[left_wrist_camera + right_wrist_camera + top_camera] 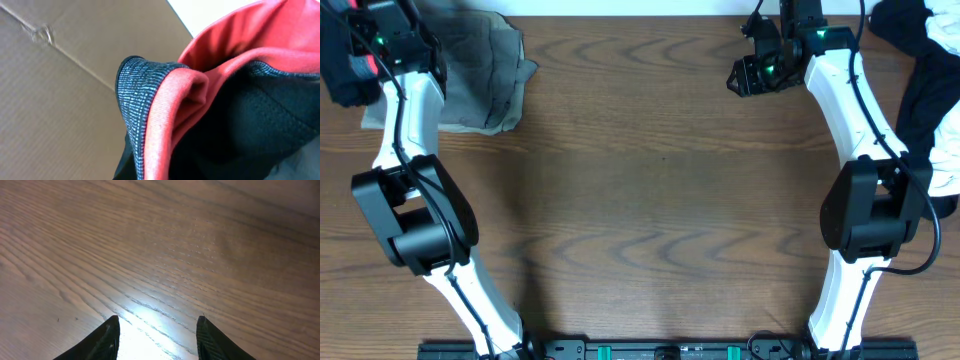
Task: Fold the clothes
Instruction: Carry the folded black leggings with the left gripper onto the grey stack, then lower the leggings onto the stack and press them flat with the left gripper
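while the black garment (340, 78) bunches at the far left corner of the table (640, 180), long axis unreadable, the left gripper (372, 45) hides its grip: i cannot tell. the right gripper (157, 322) holds its fingers apart.

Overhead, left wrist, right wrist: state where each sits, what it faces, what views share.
Overhead: above, facing straight down on brown wooden table; left arm and right arm show.
Left wrist: close on black garment with grey and coral-red band; no gripper visible.
Right wrist: angled down at table; open right gripper shows.
Shared: overhead and left wrist show that garment.
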You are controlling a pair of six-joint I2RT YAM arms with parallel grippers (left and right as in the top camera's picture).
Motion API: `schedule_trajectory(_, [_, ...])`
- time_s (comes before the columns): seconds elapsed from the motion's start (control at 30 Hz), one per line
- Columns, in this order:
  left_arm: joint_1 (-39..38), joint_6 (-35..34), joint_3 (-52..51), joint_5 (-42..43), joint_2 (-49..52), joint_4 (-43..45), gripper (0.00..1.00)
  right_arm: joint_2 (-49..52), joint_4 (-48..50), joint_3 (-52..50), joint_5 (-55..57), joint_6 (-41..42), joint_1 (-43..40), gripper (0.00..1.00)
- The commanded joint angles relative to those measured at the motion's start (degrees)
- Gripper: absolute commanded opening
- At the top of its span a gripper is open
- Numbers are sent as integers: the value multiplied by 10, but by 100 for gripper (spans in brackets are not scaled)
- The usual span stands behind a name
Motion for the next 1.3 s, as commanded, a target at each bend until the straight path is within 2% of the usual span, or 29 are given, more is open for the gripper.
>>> schedule_trajectory(0.0, [3, 3, 43, 12, -6, 18, 7, -11, 0, 8, 2, -2, 4, 48])
schedule_trajectory(0.23, [3, 3, 49, 56, 3, 5, 6, -11, -1, 8, 2, -2, 4, 49])
schedule_trajectory(0.53, [-5, -26, 49, 76, 56, -82, 6, -11, -17, 8, 2, -2, 4, 50])
schedule_trajectory(0.6, [-11, -56, 49, 85, 64, -100, 6, -11, -16, 8, 2, -2, 4, 50])
schedule_trajectory(0.73, [-29, -120, 49, 173, 66, -161, 6, -11, -11, 8, 2, -2, 5, 50])
schedule_trajectory(0.87, [-54, -209, 48, 250, 66, -189, 6, -11, -13, 8, 2, -2, 9, 50])
schedule_trajectory(0.97, [-71, -246, 45, 291, 66, -197, 8, -11, -13, 8, 2, -2, 12, 51])
schedule_trajectory(1.0, [-76, -251, 43, 299, 66, -197, 22, -11, -13, 8, 2, -2, 13, 51])
schedule_trajectory(1.03, [-82, -251, 42, 305, 66, -197, 41, -11, -13, 8, 2, -2, 14, 52])
schedule_trajectory(1.1, [-92, -251, 41, 306, 66, -196, 98, -11, -13, 8, 2, -2, 16, 55])
schedule_trajectory(1.27, [-108, -250, 41, 305, 66, -193, 98, -11, -10, 8, 2, -2, 16, 57])
